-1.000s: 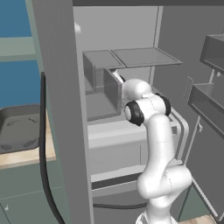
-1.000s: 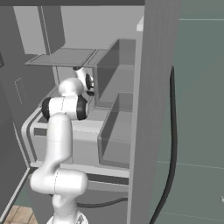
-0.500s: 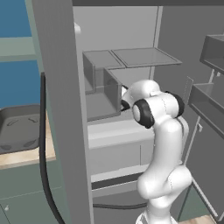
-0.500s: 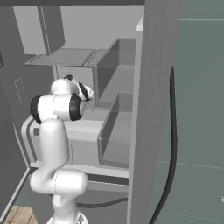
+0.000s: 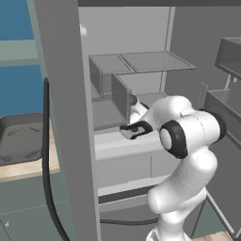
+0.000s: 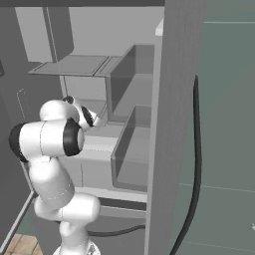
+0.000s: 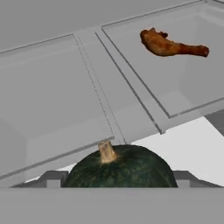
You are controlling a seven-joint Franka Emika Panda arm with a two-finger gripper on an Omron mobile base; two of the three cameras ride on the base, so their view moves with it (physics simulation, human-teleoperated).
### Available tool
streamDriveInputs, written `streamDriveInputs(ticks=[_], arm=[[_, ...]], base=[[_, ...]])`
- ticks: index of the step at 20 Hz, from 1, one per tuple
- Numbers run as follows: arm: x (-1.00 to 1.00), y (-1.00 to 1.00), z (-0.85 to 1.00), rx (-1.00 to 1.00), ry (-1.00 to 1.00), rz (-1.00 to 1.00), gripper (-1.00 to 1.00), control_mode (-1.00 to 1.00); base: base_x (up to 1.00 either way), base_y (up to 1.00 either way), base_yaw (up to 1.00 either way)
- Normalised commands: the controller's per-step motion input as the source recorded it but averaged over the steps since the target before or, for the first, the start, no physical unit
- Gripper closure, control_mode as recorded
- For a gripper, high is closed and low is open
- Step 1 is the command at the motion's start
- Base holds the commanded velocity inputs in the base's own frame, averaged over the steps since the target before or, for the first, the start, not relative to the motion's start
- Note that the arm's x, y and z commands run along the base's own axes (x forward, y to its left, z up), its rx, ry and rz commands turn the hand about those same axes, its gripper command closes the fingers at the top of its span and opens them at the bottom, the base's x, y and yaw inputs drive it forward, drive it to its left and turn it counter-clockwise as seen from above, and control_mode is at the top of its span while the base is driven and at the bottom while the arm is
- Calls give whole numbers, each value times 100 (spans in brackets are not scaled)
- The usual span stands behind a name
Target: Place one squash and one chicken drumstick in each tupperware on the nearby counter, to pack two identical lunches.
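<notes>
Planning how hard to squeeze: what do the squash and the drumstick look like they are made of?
Squash: a hard, matte dark-green rind with faint ribs and a dry, woody tan stem. Drumstick: cooked meat, with a browned orange, slightly glossy and wrinkled skin, narrowing to a bone end. Both are rendered, so firmness is a guess.

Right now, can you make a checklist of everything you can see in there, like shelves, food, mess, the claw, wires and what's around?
Surface: grey shelf inside an open fridge.
Job's things: dark-green squash with tan stem, between the finger tips; reddish-orange chicken drumstick lying farther back on the shelf.
Clutter: nothing seen.
Grippers: gripper spread wide around the squash; grip not confirmed.
Cables: none seen.
Surroundings: tupperware on the counter, blue wall.
</notes>
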Motion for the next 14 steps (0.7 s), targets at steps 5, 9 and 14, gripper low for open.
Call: streamDriveInputs(ticks=[5,9,14], arm=[[-100,0,55,15,15,-7,100,-100],[-100,-8,90,10,-2,-10,100,-100],[-100,0,61,1,-8,-2,100,-100]], base=[[0,0,0],[0,0,0],[0,0,0]])
